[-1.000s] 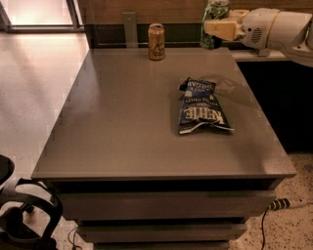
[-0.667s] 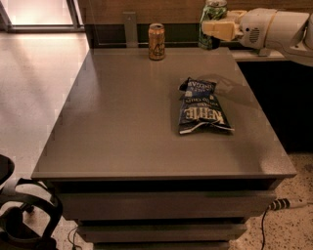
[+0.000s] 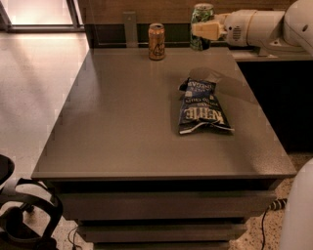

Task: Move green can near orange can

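**Fingers**: tan pads closed on the green can at mid-height. One pad shows across the front of the can.

**Gripper**: at the far right of the tabletop, reaching in from the right on a white arm.

**Green can:** upright in the fingers, at the tabletop's far edge. Its base sits in shadow, held well clear of the surface. It is to the right of the orange can, and there is a clear gap between the two.

**Orange can:** upright, standing free at the far edge, left of the gripper.

**Chip bag**: lying flat on the right half, nearer to me and out of the straight line between the cans.

**Hazards, as I judge them:**
- Carrying leftward too far would strike the orange can with the green can or the leading finger and tip it. It stands close to the back edge and could roll off.
- Travelling too low would drag the green can's base on the tabletop and twist it in the grip.
- Letting go above the surface, or with the can tilted, would leave it toppling on its narrow base.
- Setting it down too near the rear edge risks losing it behind.
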Action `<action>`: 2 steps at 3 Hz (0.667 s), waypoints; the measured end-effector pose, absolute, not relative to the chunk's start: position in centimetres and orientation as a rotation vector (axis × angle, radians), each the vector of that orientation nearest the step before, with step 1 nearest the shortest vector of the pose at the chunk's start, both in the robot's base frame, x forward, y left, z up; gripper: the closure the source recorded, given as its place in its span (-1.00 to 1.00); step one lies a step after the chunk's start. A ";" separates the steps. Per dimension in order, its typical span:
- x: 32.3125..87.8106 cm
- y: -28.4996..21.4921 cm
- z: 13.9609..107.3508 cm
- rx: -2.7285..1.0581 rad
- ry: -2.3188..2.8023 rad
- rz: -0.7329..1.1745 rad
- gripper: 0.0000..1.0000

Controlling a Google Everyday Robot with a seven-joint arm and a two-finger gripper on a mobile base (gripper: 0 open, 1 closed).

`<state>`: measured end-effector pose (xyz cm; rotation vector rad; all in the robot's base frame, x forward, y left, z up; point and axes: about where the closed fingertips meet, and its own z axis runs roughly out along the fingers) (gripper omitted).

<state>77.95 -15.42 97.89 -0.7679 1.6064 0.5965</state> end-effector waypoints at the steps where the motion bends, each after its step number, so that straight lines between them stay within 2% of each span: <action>1: 80.3 -14.5 96.3 -0.733 1.636 0.628 1.00; 2: 82.4 -13.4 94.3 -0.711 1.650 0.663 1.00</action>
